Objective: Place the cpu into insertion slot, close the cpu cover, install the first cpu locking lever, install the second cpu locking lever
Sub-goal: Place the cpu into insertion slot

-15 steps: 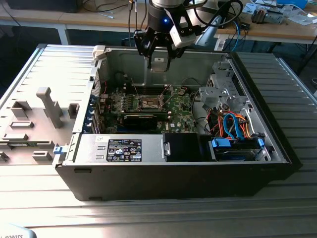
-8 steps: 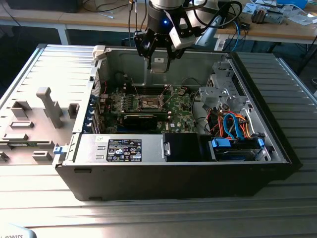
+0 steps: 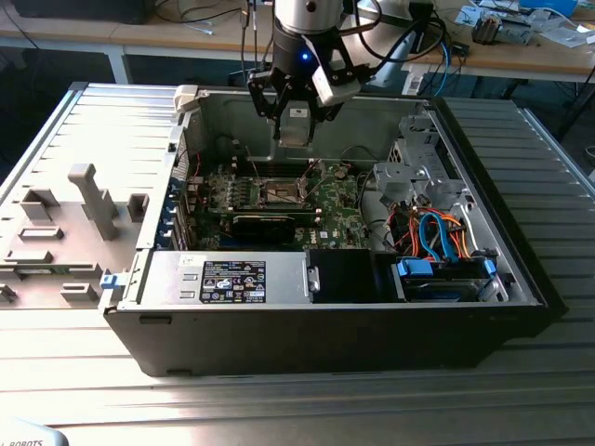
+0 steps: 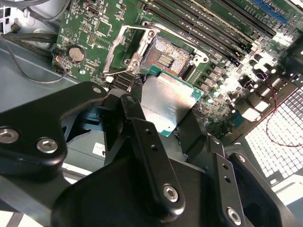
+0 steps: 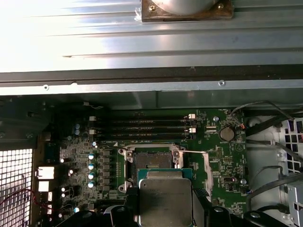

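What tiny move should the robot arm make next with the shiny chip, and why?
Probably ease the cpu sideways until it hangs over the insertion slot. The gripper holds the chip above the board, and in both wrist views it seems to overlap only one edge of the open slot.

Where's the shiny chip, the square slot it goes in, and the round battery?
chip (image 4: 165, 101): second wrist view, middle of its silver top.
slot (image 4: 166, 57): second wrist view, its dark centre.
battery (image 4: 75, 53): second wrist view, middle of its round face.
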Controlling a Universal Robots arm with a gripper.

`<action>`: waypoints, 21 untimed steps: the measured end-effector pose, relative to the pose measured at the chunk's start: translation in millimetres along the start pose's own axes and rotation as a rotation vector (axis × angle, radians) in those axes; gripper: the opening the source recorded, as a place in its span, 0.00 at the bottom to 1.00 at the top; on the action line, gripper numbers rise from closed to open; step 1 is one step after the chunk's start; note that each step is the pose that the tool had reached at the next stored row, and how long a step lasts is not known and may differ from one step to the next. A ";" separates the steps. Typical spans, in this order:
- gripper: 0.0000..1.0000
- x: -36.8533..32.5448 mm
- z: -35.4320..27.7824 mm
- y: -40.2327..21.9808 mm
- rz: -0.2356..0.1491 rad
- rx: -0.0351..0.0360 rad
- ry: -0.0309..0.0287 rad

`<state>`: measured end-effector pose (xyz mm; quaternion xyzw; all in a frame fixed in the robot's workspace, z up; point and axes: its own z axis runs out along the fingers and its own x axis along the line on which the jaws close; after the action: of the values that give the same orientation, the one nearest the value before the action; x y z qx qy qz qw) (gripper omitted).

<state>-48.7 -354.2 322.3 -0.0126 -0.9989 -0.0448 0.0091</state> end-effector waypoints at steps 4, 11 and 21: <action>0.54 0.0 1.3 -0.1 0.000 0.0001 0.0000; 0.54 4.2 4.0 -0.5 0.000 0.0008 0.0000; 0.54 6.3 5.0 -0.6 0.002 0.0006 -0.0002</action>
<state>-55.1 -354.2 317.3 -0.0138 -0.9989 -0.0445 0.0090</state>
